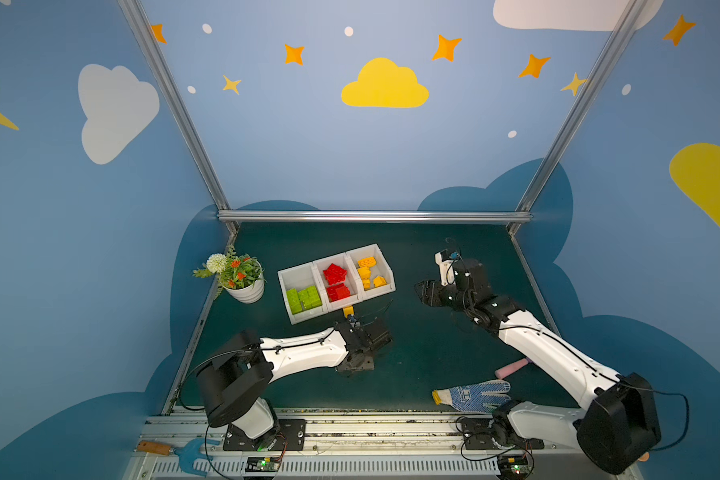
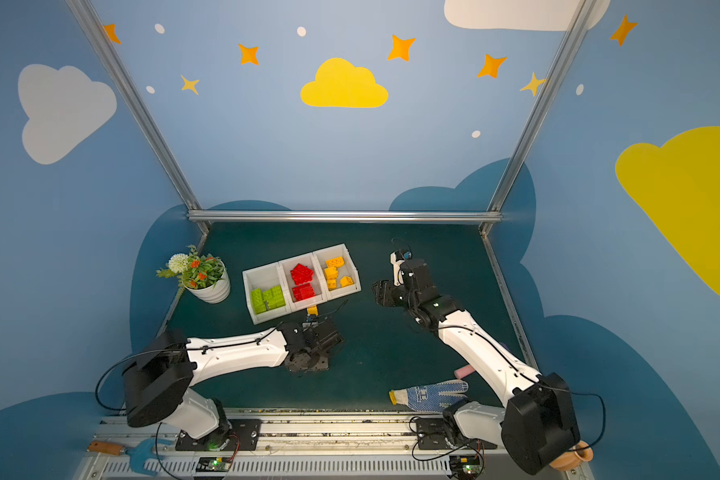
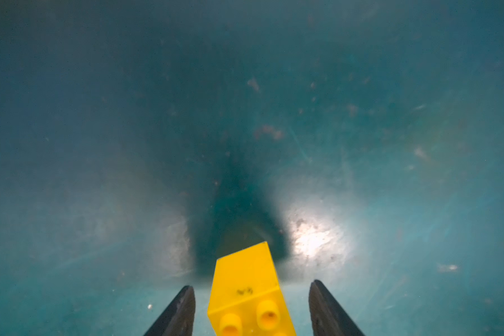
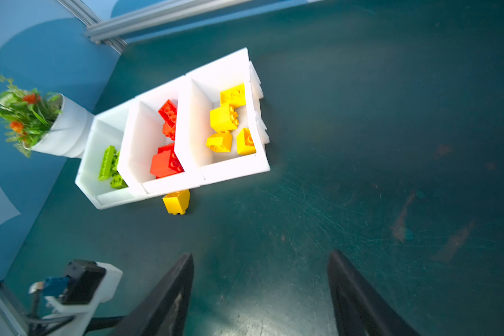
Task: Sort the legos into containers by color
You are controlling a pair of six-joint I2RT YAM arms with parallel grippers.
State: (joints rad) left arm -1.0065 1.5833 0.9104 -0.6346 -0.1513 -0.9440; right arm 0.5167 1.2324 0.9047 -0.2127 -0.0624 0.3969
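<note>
Three joined white containers (image 1: 306, 319) stand at the mat's back left, holding green legos (image 1: 304, 298), red legos (image 1: 336, 282) and yellow legos (image 1: 366, 272), one colour each. One yellow lego (image 1: 348, 311) stands on the mat against their front wall. In the left wrist view my left gripper (image 3: 251, 283) is open around a tilted yellow lego (image 3: 245, 279), with a gap on each side. Both top views hide those fingers under the left arm (image 1: 308, 353). These are not the same lego. My right gripper (image 1: 422, 291) hangs open and empty over the mat, right of the containers (image 4: 233, 171).
A white flower pot (image 1: 246, 291) stands left of the containers. A blue-dotted glove (image 1: 474, 395) and a pink cylinder (image 1: 512, 368) lie at the front right beside the right arm. An aluminium rail (image 1: 375, 216) bounds the mat's far edge.
</note>
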